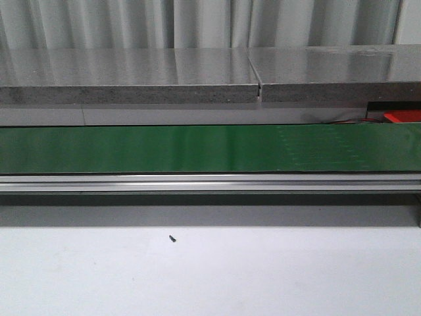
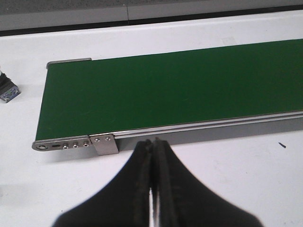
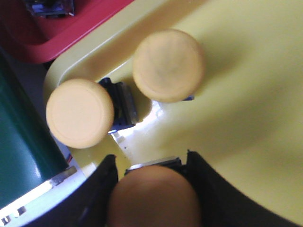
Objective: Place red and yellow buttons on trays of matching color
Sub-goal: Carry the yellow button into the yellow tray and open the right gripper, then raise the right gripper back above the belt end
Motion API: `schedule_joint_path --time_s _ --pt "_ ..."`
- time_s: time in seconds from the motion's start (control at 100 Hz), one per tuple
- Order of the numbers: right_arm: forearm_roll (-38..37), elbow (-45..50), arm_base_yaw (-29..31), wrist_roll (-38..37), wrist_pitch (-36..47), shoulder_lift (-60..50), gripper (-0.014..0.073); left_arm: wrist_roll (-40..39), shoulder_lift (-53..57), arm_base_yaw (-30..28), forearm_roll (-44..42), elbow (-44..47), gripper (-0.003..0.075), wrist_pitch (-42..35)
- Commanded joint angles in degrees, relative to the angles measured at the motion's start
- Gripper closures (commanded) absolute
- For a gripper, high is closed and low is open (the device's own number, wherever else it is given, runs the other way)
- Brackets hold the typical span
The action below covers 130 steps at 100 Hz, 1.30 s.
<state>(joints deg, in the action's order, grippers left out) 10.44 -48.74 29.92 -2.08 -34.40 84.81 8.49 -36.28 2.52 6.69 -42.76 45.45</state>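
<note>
In the right wrist view my right gripper (image 3: 150, 161) hangs over the yellow tray (image 3: 246, 94), its fingers pressed on either side of a yellow button (image 3: 154, 198). Two more yellow buttons (image 3: 79, 112) (image 3: 168, 65) stand on that tray on their dark bases, just beyond the held one. A corner of the red tray (image 3: 71, 33) shows beside the yellow one, with a bluish part (image 3: 49, 7) in it. My left gripper (image 2: 152, 142) is shut on nothing, over the white table beside the green belt (image 2: 170, 90). Neither gripper shows in the front view.
The green conveyor belt (image 1: 197, 149) runs across the table, with a metal rail (image 1: 210, 183) along its near side. A bit of the red tray (image 1: 402, 116) peeks in at the far right. A small black screw (image 1: 172, 238) lies on the white table. A small dark module (image 2: 7, 87) sits beyond the belt's end.
</note>
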Motion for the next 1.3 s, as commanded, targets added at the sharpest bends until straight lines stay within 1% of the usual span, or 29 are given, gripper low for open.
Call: schedule_joint_path --time_s 0.0,0.19,0.25,0.33,0.39,0.4,0.41,0.48,0.53,0.75,0.92,1.04,1.2,1.29 --pt "1.39 -1.36 0.26 0.0 2.82 0.15 0.0342 -0.01 -0.05 0.51 0.46 -1.57 0.0738 -3.93" --pt "1.81 -1.36 0.26 0.0 3.14 2.57 0.0342 -0.01 -0.05 0.51 0.46 -1.57 0.0738 -3.93" --pt "1.81 -1.36 0.26 0.0 3.14 2.99 0.0328 -0.01 -0.05 0.51 0.46 -1.57 0.0739 -3.93" --pt "1.81 -1.36 0.26 0.0 3.14 3.07 0.0278 -0.01 -0.05 0.51 0.46 -1.57 0.0739 -3.93" --pt "1.81 -1.36 0.26 0.0 3.14 3.07 0.021 -0.01 -0.05 0.51 0.46 -1.57 0.0738 -3.93" --pt "1.81 -1.36 0.26 0.0 3.14 3.07 0.021 -0.01 -0.05 0.51 0.46 -1.57 0.0739 -3.93" --pt "1.81 -1.36 0.26 0.0 3.14 3.07 0.0188 -0.01 -0.05 0.51 0.46 -1.57 0.0738 -3.93" --pt "1.81 -1.36 0.26 0.0 3.0 3.07 0.013 -0.01 -0.05 0.51 0.46 -1.57 0.0738 -3.93" --pt "1.81 -1.36 0.26 0.0 3.08 3.07 0.0113 -0.01 -0.05 0.51 0.46 -1.57 0.0739 -3.93" --pt "1.81 -1.36 0.26 0.0 3.27 2.19 0.0115 -0.01 -0.05 0.51 0.46 -1.57 0.0738 -3.93" --pt "1.81 -1.36 0.26 0.0 3.61 -1.51 0.0115 -0.01 -0.05 0.51 0.46 -1.57 0.0738 -3.93" --pt "1.76 -1.36 -0.99 0.4 3.65 -4.89 0.0118 -0.01 -0.05 0.51 0.46 -1.57 0.0739 -3.93" --pt "1.01 -1.36 -6.71 4.45 3.54 -9.5 0.0129 -0.01 -0.05 0.51 0.46 -1.57 0.0739 -3.93" --pt "-0.44 -1.36 -11.43 5.06 3.54 -11.65 0.0214 -0.01 -0.05 0.51 0.46 -1.57 0.0739 -3.93"
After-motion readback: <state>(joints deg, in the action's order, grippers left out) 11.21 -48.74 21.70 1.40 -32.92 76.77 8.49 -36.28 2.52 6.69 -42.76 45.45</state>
